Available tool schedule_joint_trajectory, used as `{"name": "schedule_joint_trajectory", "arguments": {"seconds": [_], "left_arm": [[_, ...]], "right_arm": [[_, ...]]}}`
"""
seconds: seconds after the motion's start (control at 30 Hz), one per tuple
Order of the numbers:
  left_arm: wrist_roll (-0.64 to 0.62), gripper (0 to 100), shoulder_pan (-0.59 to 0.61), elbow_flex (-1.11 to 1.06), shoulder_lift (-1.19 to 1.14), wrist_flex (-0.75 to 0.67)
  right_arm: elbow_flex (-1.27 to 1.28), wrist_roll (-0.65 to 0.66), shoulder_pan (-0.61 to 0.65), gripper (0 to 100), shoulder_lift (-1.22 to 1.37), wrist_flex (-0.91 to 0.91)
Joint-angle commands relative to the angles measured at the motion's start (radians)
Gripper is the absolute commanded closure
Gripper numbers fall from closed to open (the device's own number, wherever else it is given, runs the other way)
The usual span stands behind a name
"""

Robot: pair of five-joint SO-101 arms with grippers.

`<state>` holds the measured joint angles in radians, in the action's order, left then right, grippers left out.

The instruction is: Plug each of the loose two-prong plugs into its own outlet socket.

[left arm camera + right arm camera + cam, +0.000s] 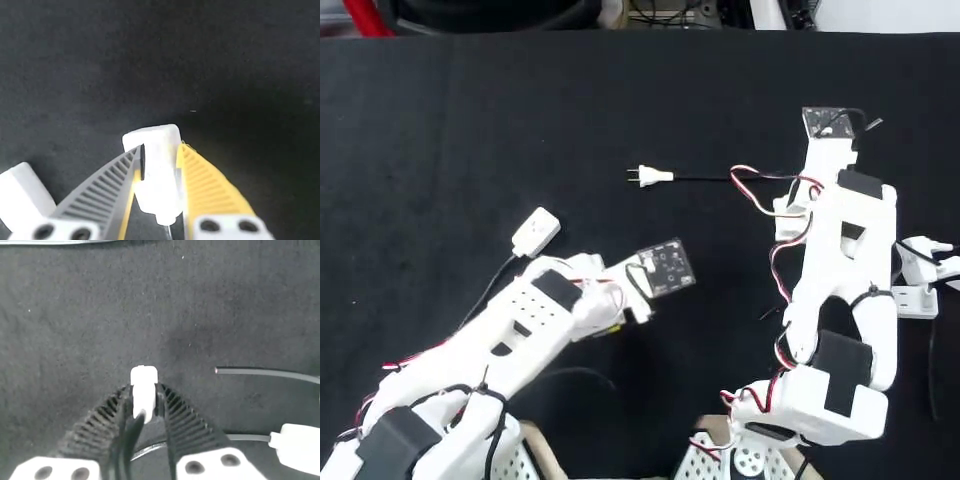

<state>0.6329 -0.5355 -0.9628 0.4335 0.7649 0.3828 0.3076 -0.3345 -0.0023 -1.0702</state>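
A loose two-prong plug (650, 177) on a black cord lies at mid table, prongs pointing left. A white outlet socket (535, 230) lies left of it. My left gripper (160, 147) is shut on a blocky white connector (157, 170) that looks like a socket; in the high view the left gripper (620, 296) sits below the loose plug, under its camera board. My right gripper (144, 387) is shut on a small white plug (144, 382) with a dark cord, its prongs hidden. From above, the right gripper (830, 125) is at the far right.
Black cloth covers the table (470, 120). A white connector (918, 298) lies by the right edge. The right wrist view has a cable end (260, 372) and another white connector (300, 447). A white block (22, 187) lies beside the left fingers. Red-white wires (765, 195) loop off the right arm.
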Motion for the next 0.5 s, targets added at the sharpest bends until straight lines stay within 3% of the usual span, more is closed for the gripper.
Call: {"name": "schedule_joint_trajectory", "arguments": {"seconds": [0.0,0.47], "left_arm": [[0.002,88,0.005,0.027,0.011,0.018],[0.044,86,0.110,0.036,0.000,0.072]], "right_arm": [[-0.059,0.000,-0.015,98.6,0.001,0.014],[-0.059,0.000,-0.015,98.6,0.007,0.014]]}}
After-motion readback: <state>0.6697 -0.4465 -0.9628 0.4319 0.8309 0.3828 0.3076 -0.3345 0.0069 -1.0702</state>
